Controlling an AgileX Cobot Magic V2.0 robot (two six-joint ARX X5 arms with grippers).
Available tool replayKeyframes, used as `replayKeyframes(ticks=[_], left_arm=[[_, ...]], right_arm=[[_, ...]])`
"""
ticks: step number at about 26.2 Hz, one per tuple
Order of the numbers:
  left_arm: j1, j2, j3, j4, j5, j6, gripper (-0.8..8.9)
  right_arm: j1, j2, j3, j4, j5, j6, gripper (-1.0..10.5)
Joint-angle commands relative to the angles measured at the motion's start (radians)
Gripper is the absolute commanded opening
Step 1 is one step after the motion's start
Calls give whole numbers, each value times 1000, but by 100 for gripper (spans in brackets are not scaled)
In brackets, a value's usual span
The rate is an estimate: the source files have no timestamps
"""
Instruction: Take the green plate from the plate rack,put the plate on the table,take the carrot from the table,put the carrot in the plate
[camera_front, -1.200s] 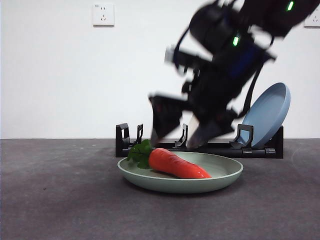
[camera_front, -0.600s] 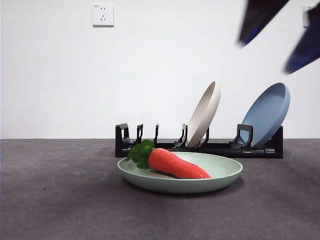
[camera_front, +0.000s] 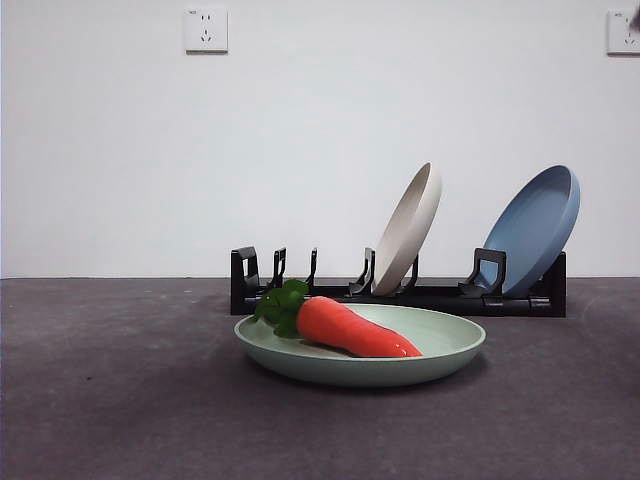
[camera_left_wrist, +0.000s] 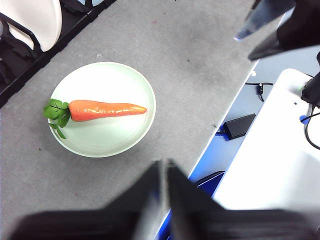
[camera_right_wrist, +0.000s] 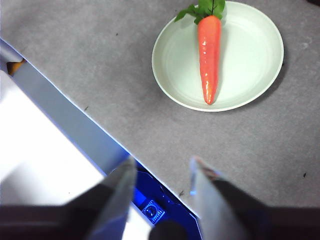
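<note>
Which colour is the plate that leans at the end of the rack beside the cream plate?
Dusty blue plate; the front view shows it best.

I see a plain white wall (camera_front: 320, 140) filling the upper half of the front view, a white socket (camera_front: 206, 30) at upper left and another socket (camera_front: 623, 31) cut by the upper right edge. Lighting is even.

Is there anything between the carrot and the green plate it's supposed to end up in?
No, nothing visible. The carrot already lies inside the green plate, which sits flat on the table in front of the plate rack. Both grippers are pulled back, with nothing held.
</note>
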Motion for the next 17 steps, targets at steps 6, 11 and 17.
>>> replayKeyframes(ticks=[6,11,17], left_arm=[[-3,1,-5,-1,-1,-8,-4],[-3,1,-5,-1,-1,-8,-4],[-2,0,-5,12,-3,-6,-4]], right_arm=[[1,-10,-6,10,3,6,1],[1,-10,-6,10,3,6,1],[1,-10,-6,10,3,6,1]])
